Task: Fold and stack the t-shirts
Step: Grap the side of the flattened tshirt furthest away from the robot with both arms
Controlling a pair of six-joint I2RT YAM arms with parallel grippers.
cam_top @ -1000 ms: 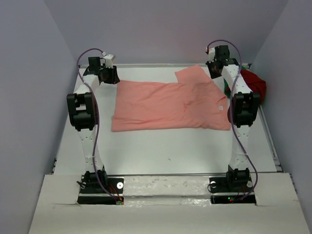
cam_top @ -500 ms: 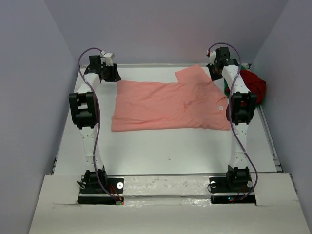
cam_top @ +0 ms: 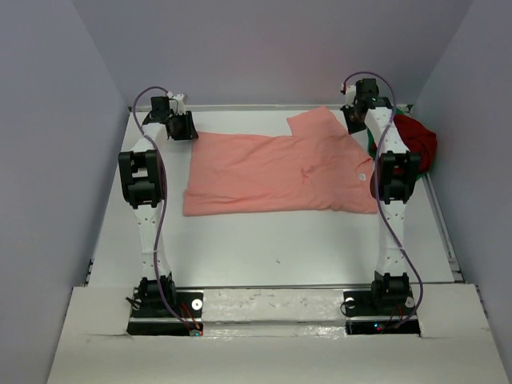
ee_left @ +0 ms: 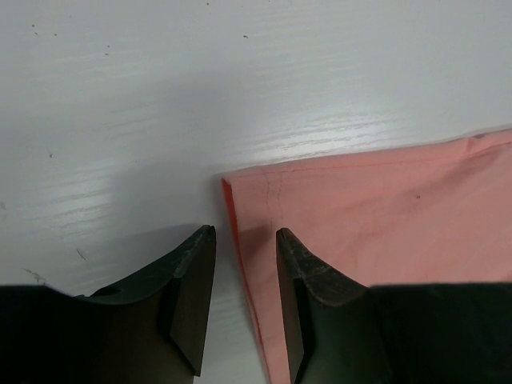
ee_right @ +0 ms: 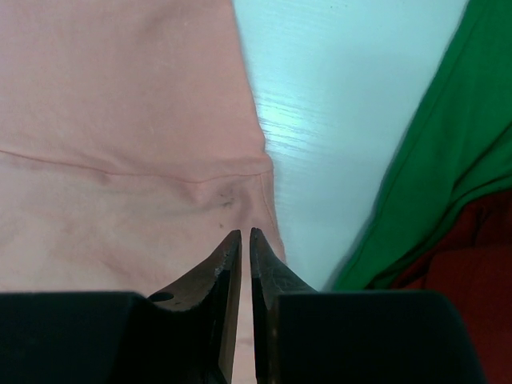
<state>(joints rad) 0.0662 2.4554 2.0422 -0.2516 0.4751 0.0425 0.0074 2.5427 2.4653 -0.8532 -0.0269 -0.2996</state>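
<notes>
Shows the salmon-pink t-shirt (cam_top: pixel 280 172) spread flat across the far half of the table (cam_top: pixel 264 244), one sleeve toward the far right. Has the left gripper (ee_left: pixel 244 236) at the shirt's far left corner, fingers released and parted, one over bare table, one over cloth, the edge between them. Has the right gripper (ee_right: pixel 240 234) clenched to a thin slit above the shirt's right edge, cloth lying smooth below the tips. Shows the green t-shirt (ee_right: pixel 432 144) and dark red t-shirt (ee_right: pixel 472 280) bunched together at the right edge.

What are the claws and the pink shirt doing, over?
Left gripper open astride a corner of the pink shirt. Right gripper nearly shut at its right edge. Green shirt, red shirt heaped alongside.
</notes>
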